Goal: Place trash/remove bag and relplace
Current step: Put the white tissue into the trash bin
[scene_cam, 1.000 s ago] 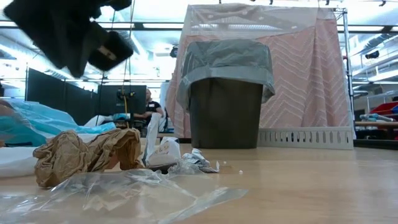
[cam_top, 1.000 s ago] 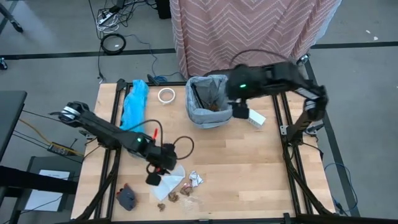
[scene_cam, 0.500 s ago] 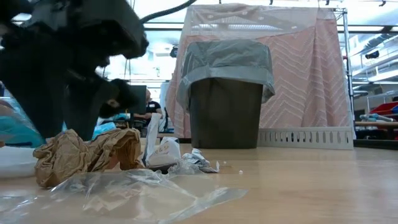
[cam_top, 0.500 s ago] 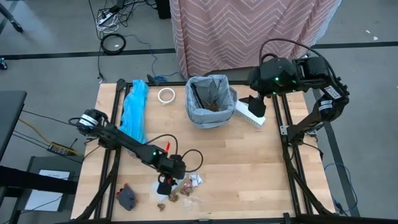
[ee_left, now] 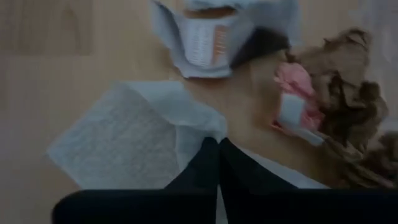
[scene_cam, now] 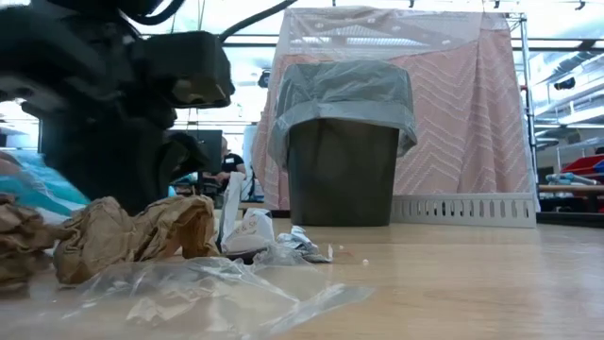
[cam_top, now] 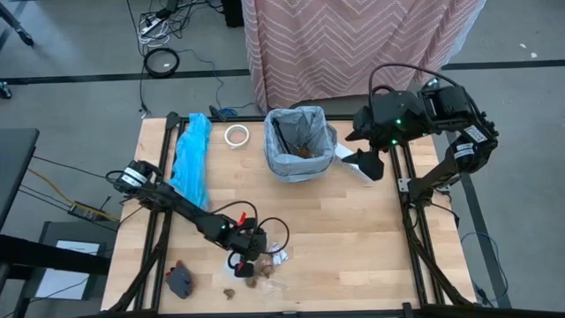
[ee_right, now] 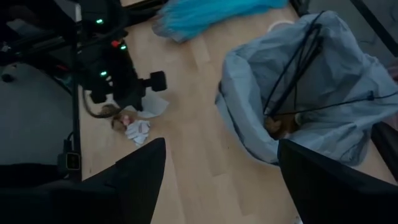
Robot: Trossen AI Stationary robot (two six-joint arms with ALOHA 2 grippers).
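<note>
turquoise bag: lies flat on the table, well behind the left gripper, toward the far left edge
left gripper: down at table level in the litter near the front edge; fingers pressed together, tips touching the edge of a white paper sheet; cannot tell if any paper is pinched between them
trash: crumpled brown paper wads right beside the left gripper; white wrapper bits just right of it; pink-and-white scrap ahead of the fingertips; clear plastic film in front of the wads in the low view
dark grey object: left of the left gripper, near the front edge
tape ring: far side of the table, between turquoise bag and bin
bin: upright, lined with the grey bag, rim folded over; thin dark sticks and brown bits inside
right gripper: hangs in the air just right of the bin, fingers wide apart, holding nothing
white box: under the right gripper, beside the bin
</note>
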